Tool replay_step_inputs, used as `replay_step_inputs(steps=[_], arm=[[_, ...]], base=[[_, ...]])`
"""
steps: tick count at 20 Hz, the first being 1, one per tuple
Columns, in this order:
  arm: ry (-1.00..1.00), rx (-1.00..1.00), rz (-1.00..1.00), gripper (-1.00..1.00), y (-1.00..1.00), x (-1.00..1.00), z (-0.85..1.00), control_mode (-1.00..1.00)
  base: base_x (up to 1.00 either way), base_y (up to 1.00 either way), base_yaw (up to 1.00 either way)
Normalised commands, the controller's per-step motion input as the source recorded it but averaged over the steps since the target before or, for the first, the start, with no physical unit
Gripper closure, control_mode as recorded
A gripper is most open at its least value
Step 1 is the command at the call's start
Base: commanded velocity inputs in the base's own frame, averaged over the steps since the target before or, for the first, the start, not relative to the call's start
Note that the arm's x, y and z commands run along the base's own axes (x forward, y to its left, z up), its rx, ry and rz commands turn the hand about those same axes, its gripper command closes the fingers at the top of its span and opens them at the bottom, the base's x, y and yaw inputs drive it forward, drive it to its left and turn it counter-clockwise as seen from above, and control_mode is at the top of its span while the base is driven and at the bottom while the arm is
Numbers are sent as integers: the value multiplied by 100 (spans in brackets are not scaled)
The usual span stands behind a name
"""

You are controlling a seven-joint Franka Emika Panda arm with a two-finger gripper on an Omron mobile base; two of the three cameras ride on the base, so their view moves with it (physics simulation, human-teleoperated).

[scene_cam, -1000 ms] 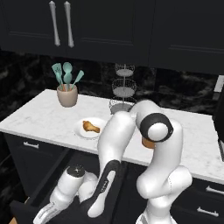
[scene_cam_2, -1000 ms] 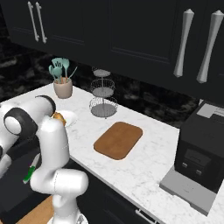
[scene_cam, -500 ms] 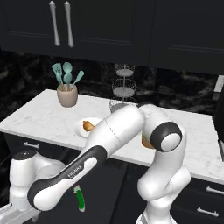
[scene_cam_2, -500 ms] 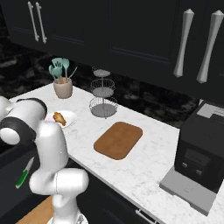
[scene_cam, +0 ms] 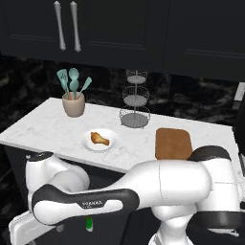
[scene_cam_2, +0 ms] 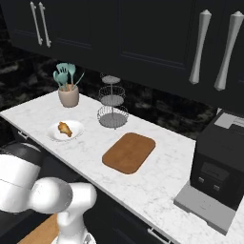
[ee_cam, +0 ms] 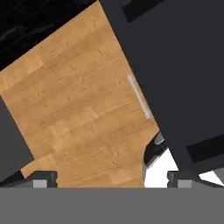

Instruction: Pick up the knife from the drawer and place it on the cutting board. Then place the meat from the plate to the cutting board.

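Seen from the hand, my gripper (ee_cam: 113, 180) is open, with nothing between its fingertips (ee_cam: 43, 179). It looks down at the black drawer (ee_cam: 175, 65) front, its short silver handle (ee_cam: 139, 96) and the wooden floor. In the left base view my arm reaches low to the left, under the counter. The knife (scene_cam: 89, 224) shows as a green handle just below the arm. The meat (scene_cam: 99, 139) lies on the white plate (scene_cam: 112, 142) on the counter, also seen as meat (scene_cam_2: 64, 127) on plate (scene_cam_2: 75, 128). The cutting board (scene_cam: 173, 143) (scene_cam_2: 129, 152) lies bare to the right.
A beige cup of teal utensils (scene_cam: 73, 98) stands at the counter's back left. A wire basket stand (scene_cam: 135, 103) is behind the plate. A black coffee machine (scene_cam_2: 221, 162) sits at the counter's right end. Black cupboard doors hang above.
The arm's raised elbow has dropped, so the arm lies flatter, with the hand still low beside the drawer. The jaws stayed open. Nothing on the counter moved.
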Motion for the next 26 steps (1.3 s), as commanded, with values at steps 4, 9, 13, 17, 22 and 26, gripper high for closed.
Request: replay_step_inputs(steps=[4,9,13,17,22,26], arm=[[12,-4,-11,-100,-48,38,0,-100],[19,-10,-3,-100,0,79,-1,-100],[15,-9,0,-100,-3,55,-23,-100],[2,-13,0,-100,-1,40,-29,-100],[-3,-21,-7,-100,0,8,-24,-100],[-3,-11,-7,-100,-13,8,-42,-100]], base=[[0,0,0],[0,0,0],[0,0,0],[0,0,0],[0,0,0],[0,0,0]])
